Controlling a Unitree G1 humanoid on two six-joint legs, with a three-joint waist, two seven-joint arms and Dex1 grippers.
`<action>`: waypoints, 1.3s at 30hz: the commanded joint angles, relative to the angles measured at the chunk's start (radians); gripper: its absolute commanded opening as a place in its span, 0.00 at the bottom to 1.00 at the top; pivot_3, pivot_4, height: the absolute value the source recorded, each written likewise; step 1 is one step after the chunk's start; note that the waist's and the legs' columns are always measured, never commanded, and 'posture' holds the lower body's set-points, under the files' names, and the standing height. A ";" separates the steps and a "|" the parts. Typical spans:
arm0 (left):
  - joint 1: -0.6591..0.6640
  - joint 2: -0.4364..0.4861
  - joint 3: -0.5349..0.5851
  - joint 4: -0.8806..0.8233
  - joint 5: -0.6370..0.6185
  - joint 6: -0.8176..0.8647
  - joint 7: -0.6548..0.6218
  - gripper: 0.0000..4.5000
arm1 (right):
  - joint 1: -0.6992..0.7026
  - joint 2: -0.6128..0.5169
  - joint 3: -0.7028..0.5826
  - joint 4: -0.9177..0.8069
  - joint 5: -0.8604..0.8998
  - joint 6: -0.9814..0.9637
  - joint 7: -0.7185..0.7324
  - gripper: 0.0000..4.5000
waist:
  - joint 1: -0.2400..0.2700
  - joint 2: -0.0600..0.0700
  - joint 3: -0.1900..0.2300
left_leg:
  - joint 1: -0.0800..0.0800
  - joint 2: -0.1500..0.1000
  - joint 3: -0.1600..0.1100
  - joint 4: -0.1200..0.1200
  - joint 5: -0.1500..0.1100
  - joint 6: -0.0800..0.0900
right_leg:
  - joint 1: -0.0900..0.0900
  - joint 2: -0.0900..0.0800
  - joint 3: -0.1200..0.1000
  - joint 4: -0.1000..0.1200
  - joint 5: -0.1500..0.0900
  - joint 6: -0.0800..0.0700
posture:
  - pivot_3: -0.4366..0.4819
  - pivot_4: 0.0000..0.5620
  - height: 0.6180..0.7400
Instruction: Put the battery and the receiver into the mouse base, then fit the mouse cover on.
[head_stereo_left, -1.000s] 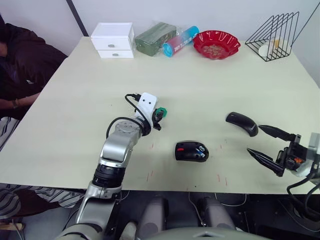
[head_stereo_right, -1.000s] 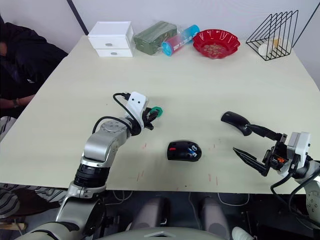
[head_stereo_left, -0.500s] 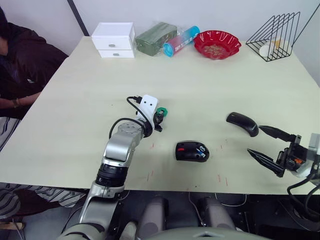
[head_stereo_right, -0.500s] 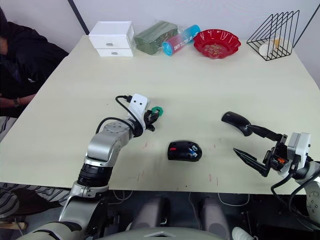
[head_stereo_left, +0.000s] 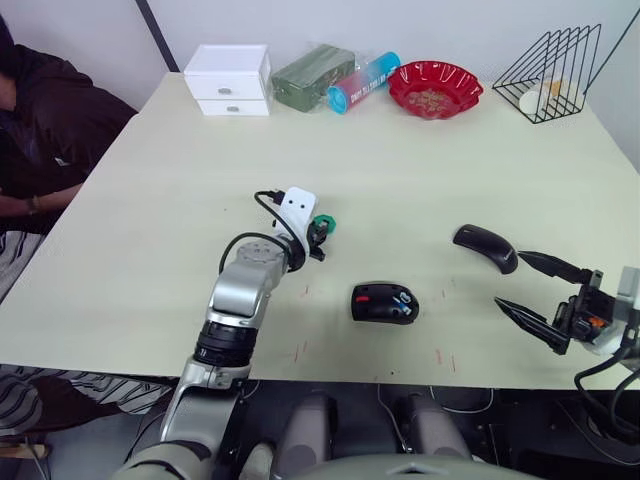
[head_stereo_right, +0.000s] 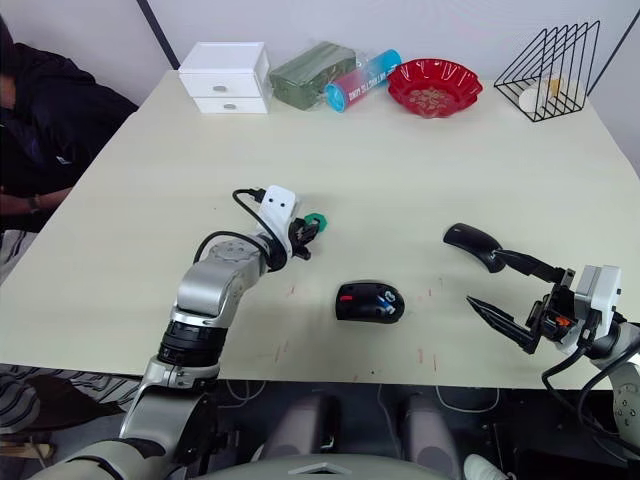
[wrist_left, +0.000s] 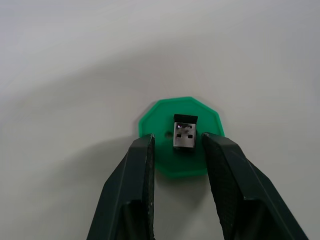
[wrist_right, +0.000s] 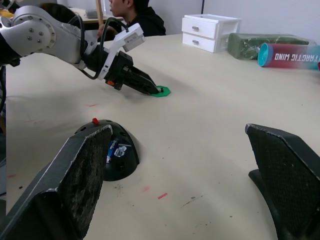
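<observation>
Left pincer (wrist_left: 176, 150) low over desk (head_stereo_left: 150, 220), fingers narrowly apart either side of receiver (wrist_left: 185, 134) on green disc (wrist_left: 181, 137); contact unclear. Mouse base (head_stereo_left: 383, 302) at its 4 o'clock, battery (wrist_right: 112, 148) seemingly inside. Right pincer (head_stereo_right: 510, 295) wide, empty; mouse cover (head_stereo_left: 484, 246) just beyond.

— What sort of room is it?
— Plain pale wall (head_stereo_left: 470, 20) at the back, with a dark bar (head_stereo_left: 152, 35) slanting down it behind the far left corner of a big cream desk (head_stereo_left: 180, 200).
— Anything along the desk's far edge?
— A white two-drawer box (head_stereo_left: 227, 80), a green packet (head_stereo_left: 311, 76), a blue and red tube (head_stereo_left: 361, 82), a red bowl (head_stereo_left: 434, 88) and a black wire rack (head_stereo_left: 555, 70).
— Anyone around?
— A person in dark clothes (head_stereo_left: 45, 130) sits at the left side.
</observation>
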 joint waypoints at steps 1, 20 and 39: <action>-0.017 0.001 0.011 0.001 -0.010 -0.013 -0.015 0.36 | 0.005 -0.006 -0.034 -0.017 0.004 -0.021 -0.003 1.00 | 0.000 0.000 0.000 | 0.000 0.000 0.000 0.000 0.000 0.000 | 0.000 0.000 0.000 0.000 0.000 0.000 | 0.48 0.27 1.00; -0.011 0.021 0.025 0.004 -0.010 -0.006 -0.015 0.02 | 0.005 -0.015 -0.032 -0.014 0.031 -0.019 0.031 1.00 | 0.000 0.000 0.000 | 0.000 0.000 0.000 0.000 0.000 0.000 | 0.000 0.000 0.000 0.000 0.000 0.000 | 0.48 0.27 1.00; -0.106 0.319 -0.043 0.103 -0.105 -0.338 -0.618 0.02 | -0.017 -0.018 -0.029 -0.011 0.040 0.005 0.014 1.00 | 0.000 0.000 0.000 | 0.000 0.000 0.001 0.000 0.000 0.000 | 0.000 0.000 0.000 0.000 0.000 0.000 | 0.48 0.27 1.00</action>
